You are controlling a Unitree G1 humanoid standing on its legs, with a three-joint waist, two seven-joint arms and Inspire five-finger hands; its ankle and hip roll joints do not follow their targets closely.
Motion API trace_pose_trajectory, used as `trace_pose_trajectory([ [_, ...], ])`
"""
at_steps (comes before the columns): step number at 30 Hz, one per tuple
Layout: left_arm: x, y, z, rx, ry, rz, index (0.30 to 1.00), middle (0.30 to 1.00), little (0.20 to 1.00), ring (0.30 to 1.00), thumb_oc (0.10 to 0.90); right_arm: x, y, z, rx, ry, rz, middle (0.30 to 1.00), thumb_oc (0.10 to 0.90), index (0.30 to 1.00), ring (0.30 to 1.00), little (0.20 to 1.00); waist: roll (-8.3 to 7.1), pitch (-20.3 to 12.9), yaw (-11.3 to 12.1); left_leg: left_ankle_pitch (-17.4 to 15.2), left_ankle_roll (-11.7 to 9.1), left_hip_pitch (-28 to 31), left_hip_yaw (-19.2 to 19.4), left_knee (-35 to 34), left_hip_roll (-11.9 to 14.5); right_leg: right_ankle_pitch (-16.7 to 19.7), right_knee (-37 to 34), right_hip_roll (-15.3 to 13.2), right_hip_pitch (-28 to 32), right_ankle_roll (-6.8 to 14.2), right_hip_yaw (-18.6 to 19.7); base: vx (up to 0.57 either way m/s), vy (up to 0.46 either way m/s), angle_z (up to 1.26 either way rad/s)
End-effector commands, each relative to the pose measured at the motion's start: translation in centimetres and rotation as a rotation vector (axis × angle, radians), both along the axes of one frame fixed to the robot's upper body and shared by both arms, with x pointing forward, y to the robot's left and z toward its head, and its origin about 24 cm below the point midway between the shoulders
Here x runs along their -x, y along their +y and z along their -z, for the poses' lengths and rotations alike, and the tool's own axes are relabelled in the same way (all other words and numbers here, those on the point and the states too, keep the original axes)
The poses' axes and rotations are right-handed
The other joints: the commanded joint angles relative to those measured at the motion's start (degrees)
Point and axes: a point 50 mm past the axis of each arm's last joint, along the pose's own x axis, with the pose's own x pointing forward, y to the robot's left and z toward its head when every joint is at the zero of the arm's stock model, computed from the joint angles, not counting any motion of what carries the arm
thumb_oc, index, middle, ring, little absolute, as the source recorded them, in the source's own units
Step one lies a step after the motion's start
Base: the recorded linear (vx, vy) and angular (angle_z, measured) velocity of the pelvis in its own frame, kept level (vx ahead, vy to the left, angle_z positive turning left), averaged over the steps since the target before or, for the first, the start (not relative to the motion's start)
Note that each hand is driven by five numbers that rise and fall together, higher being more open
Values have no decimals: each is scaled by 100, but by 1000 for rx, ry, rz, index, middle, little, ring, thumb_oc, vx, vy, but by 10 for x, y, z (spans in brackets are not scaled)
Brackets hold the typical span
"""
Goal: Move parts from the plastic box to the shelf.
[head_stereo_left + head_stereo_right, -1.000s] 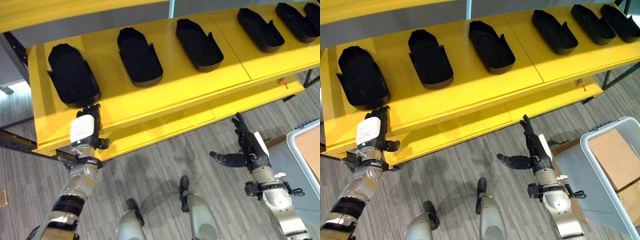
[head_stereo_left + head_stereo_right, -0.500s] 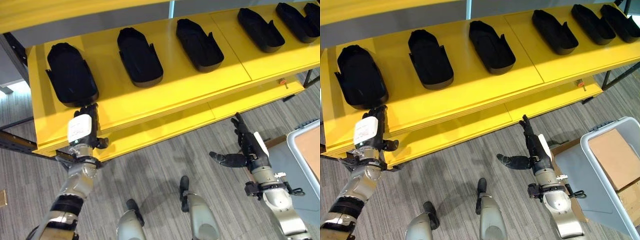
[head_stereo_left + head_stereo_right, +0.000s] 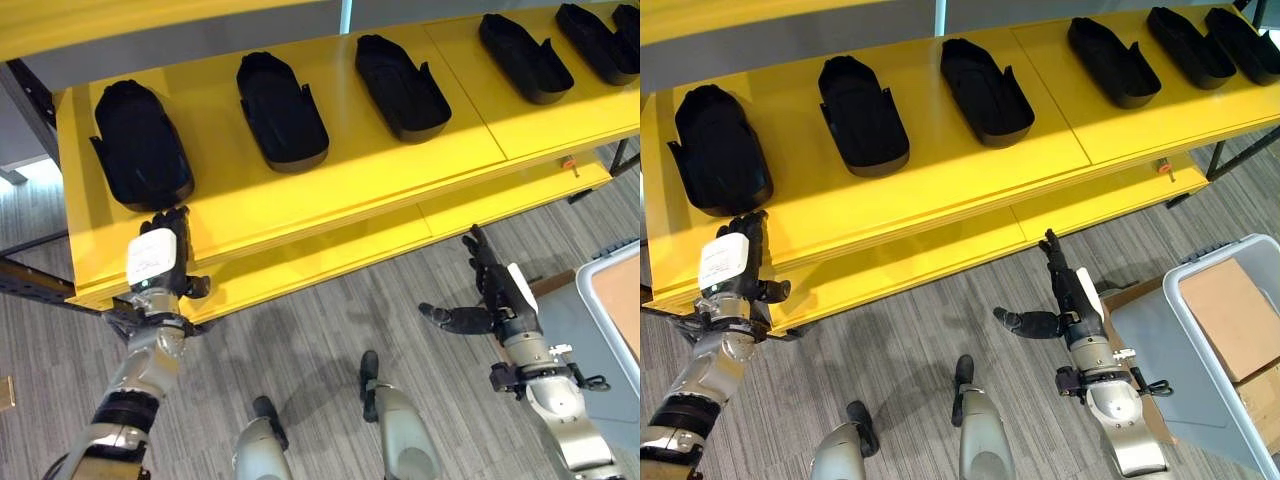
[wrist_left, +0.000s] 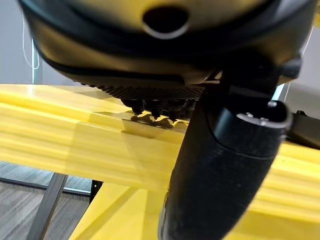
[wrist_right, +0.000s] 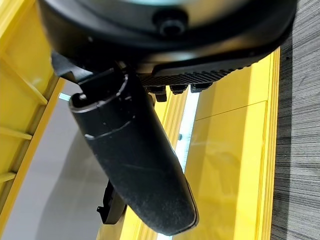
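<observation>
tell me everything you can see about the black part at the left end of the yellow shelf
The leftmost black part is a matte, dark, plastic-looking shell, elongated with a rounded far end, a hollow top and small tabs jutting from its sides. It lies flat on the yellow shelf, angled like the other black parts in the row and apart from them. The left hand is at the shelf edge just in front of it, fingers straight; whether they touch is unclear.

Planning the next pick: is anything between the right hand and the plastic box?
Nothing visible does. The right hand hangs open over bare floor, and the plastic box sits just to its right, with a brown cardboard piece inside.
</observation>
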Motion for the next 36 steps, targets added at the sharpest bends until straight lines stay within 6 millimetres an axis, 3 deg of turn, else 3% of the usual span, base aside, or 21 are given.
trace_pose_trajectory([
  [1, 16, -5, -8, 79, -76, 101, 1000, 1000, 1000, 1000, 900, 1, -7, -51, -21, -260, 20, 1000, 900, 1000, 1000, 1000, -120, -356, 233, 635, -234, -114, -621, -276, 180, 186, -61, -639, 318, 671, 456, 0, 0, 0],
  [6, 33, -32, -2, 233, -68, 272, 1000, 1000, 1000, 1000, 900, 0, -7, -53, -31, -273, 23, 1000, 900, 1000, 1000, 1000, -49, -419, 290, 719, -210, 48, -664, -474, 157, 202, -168, -645, 497, 682, 403, 36, -20, 11],
  [8, 46, -51, 3, 451, -50, 399, 1000, 1000, 1000, 1000, 900, 0, -7, -54, -28, -280, 19, 1000, 900, 1000, 1000, 1000, 37, -470, 333, 818, -194, 203, -695, -677, 139, 219, -272, -631, 671, 688, 334, 59, -46, 16],
  [9, 57, -63, 11, 705, -25, 482, 1000, 1000, 1000, 1000, 900, 0, -6, -53, -37, -278, 12, 1000, 900, 1000, 1000, 1000, 114, -523, 353, 885, -183, 352, -713, -831, 133, 211, -336, -613, 826, 696, 265, 44, -52, 10],
  [10, 65, -69, 15, 841, -7, 518, 1000, 1000, 1000, 1000, 900, 0, -5, -52, -40, -274, 9, 1000, 900, 1000, 1000, 1000, 149, -564, 351, 968, -167, 434, -714, -976, 99, 241, -418, -614, 901, 694, 217, 83, -79, 16],
  [12, 89, -81, 43, 1214, 80, 505, 1000, 1000, 1000, 1000, 900, 2, -2, -40, -58, -226, -6, 1000, 900, 1000, 1000, 1000, 270, -781, 414, 1156, -165, 716, -721, -1392, 78, 213, -618, -589, 1174, 700, 21, 70, -96, 19],
  [19, 115, -93, 72, 1511, 118, 402, 1000, 1000, 1000, 1000, 900, 19, 11, 7, -200, 2, -81, 1000, 900, 1000, 1000, 1000, 457, -1362, 540, 1587, -216, 1263, -803, -2300, 91, 103, -1141, -457, 1905, 714, -483, 56, -78, 26],
  [27, 115, -95, 77, 1481, 118, 378, 1000, 1000, 1000, 1000, 900, 26, 18, 30, -264, 118, -89, 1000, 900, 1000, 1000, 1000, 507, -1740, 554, 1621, -211, 1439, -832, -2449, 54, 102, -1317, -460, 2169, 722, -585, 15, -20, 13],
  [36, 114, -94, 76, 1451, 118, 376, 1000, 1000, 1000, 1000, 900, 25, 24, 35, -294, 149, -103, 1000, 900, 1000, 1000, 1000, 474, -1919, 523, 1543, -170, 1617, -725, -2490, -7, 135, -1329, -515, 2218, 759, -465, 5, 3, -3],
])
